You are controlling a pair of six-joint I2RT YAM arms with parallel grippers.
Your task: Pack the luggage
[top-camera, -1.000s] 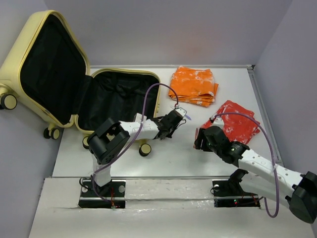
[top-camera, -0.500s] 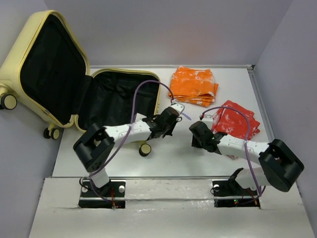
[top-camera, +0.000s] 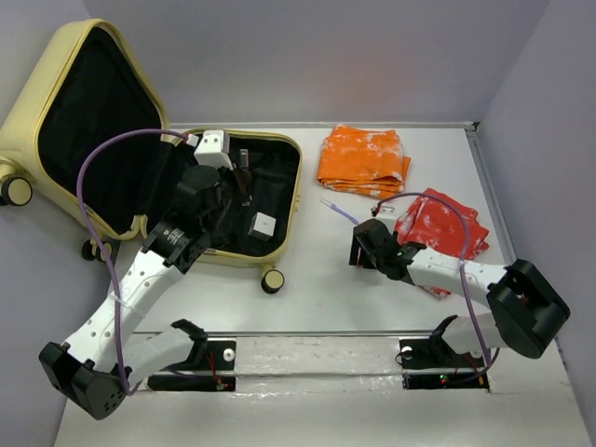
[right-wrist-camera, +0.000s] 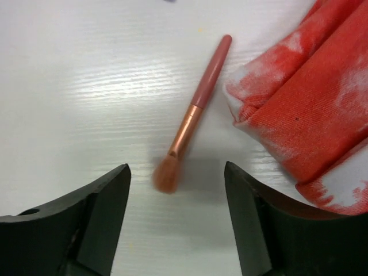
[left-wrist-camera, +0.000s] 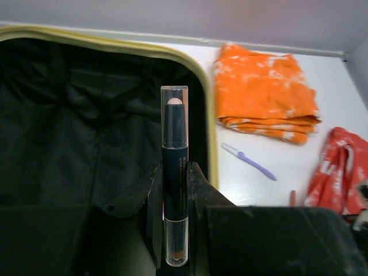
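- The luggage lies open at 10 o'clock; the left fingers clamp a cosmetic stick by its lower half, so it may pivot loose.
- The right fingers stand spread over a makeup brush; closing may snag the red cloth at its 3 o'clock.

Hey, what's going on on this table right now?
The left gripper is shut on a dark makeup stick with a clear cap, held over the open yellow luggage. The right gripper hangs open above a pink makeup brush lying beside a folded red cloth. A folded orange cloth and a small purple tool lie on the table, unpacked.
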